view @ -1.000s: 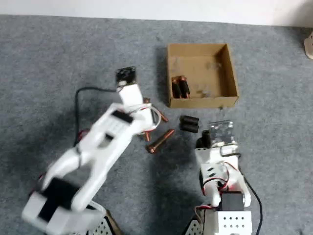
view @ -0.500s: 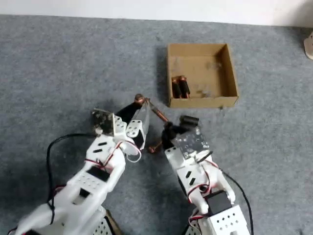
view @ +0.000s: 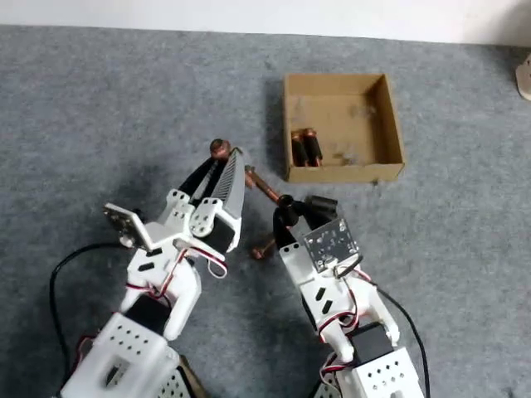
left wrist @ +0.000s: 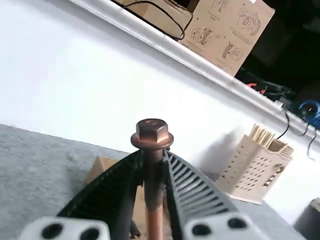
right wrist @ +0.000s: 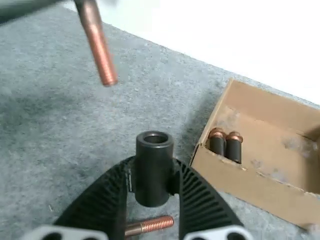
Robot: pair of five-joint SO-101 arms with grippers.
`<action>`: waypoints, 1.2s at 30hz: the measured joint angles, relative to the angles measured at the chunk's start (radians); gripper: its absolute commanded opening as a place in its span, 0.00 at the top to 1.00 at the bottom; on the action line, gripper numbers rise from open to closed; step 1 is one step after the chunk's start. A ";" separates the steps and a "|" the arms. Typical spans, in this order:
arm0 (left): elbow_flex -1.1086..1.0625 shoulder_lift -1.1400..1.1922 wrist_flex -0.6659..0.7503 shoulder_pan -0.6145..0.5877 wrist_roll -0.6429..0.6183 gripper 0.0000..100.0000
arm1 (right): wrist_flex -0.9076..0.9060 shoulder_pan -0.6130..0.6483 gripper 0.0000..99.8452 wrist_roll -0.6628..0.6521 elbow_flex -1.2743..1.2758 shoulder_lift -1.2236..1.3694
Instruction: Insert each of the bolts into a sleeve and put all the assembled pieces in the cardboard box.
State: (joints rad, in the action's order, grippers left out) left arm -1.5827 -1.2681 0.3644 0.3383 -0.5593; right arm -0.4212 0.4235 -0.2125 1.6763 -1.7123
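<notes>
While the left gripper (left wrist: 152, 159) is clamped on a bolt (left wrist: 152, 134), head above the fingertips, the right gripper (right wrist: 154, 167) is closed on a black sleeve (right wrist: 154, 150) at centre of the high view. Bolt tip is near the sleeve mouth, not in it. Cardboard box (view: 286, 124), upper right, holds two assembled pieces (view: 304, 148). Loose bolt (view: 264, 247) lies on the counter (view: 99, 124).

Probably a small lab or hobby workshop: a grey carpet-like table (view: 83, 99), a white wall (left wrist: 60, 75), printed cartons (left wrist: 227, 25) on a ledge (left wrist: 175, 50), and a holder (left wrist: 255, 165) with wooden sticks (left wrist: 262, 134).
</notes>
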 measured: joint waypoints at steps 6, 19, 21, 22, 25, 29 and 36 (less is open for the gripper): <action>-0.021 -0.146 -0.153 0.098 -0.008 1.00 | -0.003 0.051 0.99 0.000 0.000 0.000; -0.068 -0.176 -0.170 0.210 0.112 1.00 | -0.003 0.054 0.99 0.000 0.000 0.000; -0.071 -0.176 -0.170 0.199 0.112 1.00 | -0.003 0.055 0.99 0.000 0.000 0.000; -0.071 -0.176 -0.170 0.187 0.112 1.00 | -0.003 0.055 0.99 0.000 0.000 0.000; -0.071 -0.176 -0.170 0.158 0.112 1.00 | -0.003 0.055 0.99 0.000 0.000 0.000; -0.071 -0.176 -0.153 0.150 0.112 1.00 | -0.003 0.055 0.99 0.000 0.000 0.000; -0.071 -0.176 -0.124 0.143 0.112 1.00 | -0.003 0.092 0.99 0.000 0.000 0.000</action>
State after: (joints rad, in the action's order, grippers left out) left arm -1.6533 -1.4446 0.2401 0.4810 -0.4473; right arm -0.4242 0.5155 -0.2125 1.6763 -1.7123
